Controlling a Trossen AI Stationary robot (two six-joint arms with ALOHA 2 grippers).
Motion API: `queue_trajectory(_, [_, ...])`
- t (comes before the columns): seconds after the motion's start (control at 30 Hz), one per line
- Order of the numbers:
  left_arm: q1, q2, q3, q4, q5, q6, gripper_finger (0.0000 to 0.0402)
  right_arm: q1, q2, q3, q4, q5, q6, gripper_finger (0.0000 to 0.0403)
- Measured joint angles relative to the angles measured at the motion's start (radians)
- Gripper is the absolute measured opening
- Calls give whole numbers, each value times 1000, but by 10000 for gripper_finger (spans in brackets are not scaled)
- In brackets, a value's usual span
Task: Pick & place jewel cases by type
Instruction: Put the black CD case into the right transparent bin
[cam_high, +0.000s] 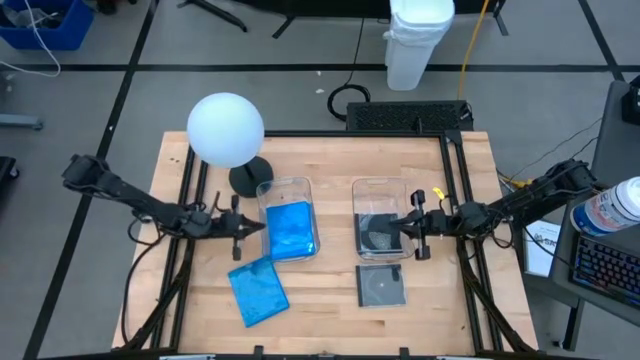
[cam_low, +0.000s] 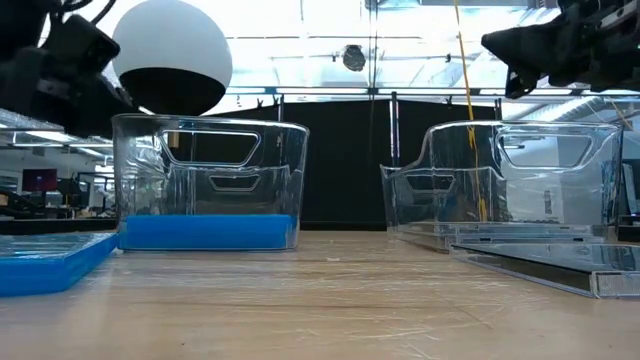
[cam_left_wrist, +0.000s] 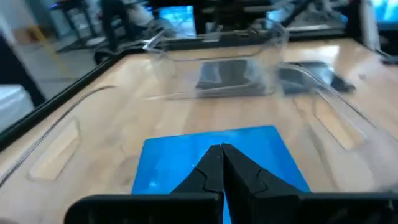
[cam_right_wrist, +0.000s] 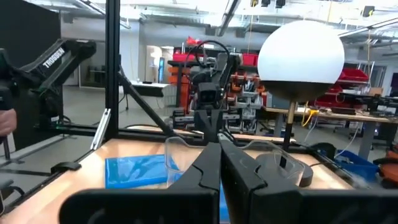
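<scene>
A translucent blue jewel case (cam_high: 290, 232) lies flat inside the left clear bin (cam_high: 288, 188). A second blue case (cam_high: 258, 291) lies on the table in front of that bin. Dark jewel cases (cam_high: 378, 234) lie in the right clear bin (cam_high: 380, 187), and one more dark case (cam_high: 382, 286) lies on the table before it. My left gripper (cam_high: 258, 228) is shut and hovers at the left bin's left wall, above the blue case (cam_left_wrist: 186, 155). My right gripper (cam_high: 397, 226) is shut and hovers over the right bin's right side, holding nothing.
A white globe lamp (cam_high: 225, 129) on a dark round base (cam_high: 250, 179) stands behind the left bin. Black frame rails (cam_high: 452, 180) run along the table's sides. Bare wood shows between the two bins and along the near edge.
</scene>
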Motion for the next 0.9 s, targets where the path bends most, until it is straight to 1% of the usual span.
queue_trajectory(0.1, [-12, 54, 37, 15, -11, -53, 7, 0, 0, 0, 21, 0, -13, 0])
queue_trajectory(0.2, [-40, 129, 125, -37, -14, -25, 5, 0, 0, 0, 46, 0, -23, 0])
queue_trajectory(0.27, [-67, 200, 214, -114, -18, 20, 4, 0, 1, 4, 40, -2, -42, 0])
queue_trajectory(0.37, [-110, 323, 386, -206, -18, 83, 6, 4, 15, 40, 24, -2, -55, 0])
queue_trajectory(0.43, [-132, 403, 492, -292, -19, 107, 8, 30, 33, 75, -24, 0, -68, 0])
queue_trajectory(0.53, [-146, 511, 629, -394, -18, 114, 8, 100, 84, 200, -134, 18, -103, 0])
queue_trajectory(0.6, [-146, 569, 698, -436, -18, 128, 9, 157, 132, 290, -239, 111, -138, 0])
queue_trajectory(0.67, [-145, 620, 743, -448, 4, 171, 9, 211, 190, 388, -386, 251, -168, 0])
queue_trajectory(0.77, [-145, 690, 793, -425, 108, 242, 9, 302, 289, 545, -574, 473, -173, 0])
queue_trajectory(0.83, [-146, 733, 831, -414, 155, 279, 9, 366, 370, 635, -650, 565, -171, 0])
queue_trajectory(0.9, [-146, 774, 857, -415, 161, 297, 9, 423, 451, 709, -688, 618, -177, 0])
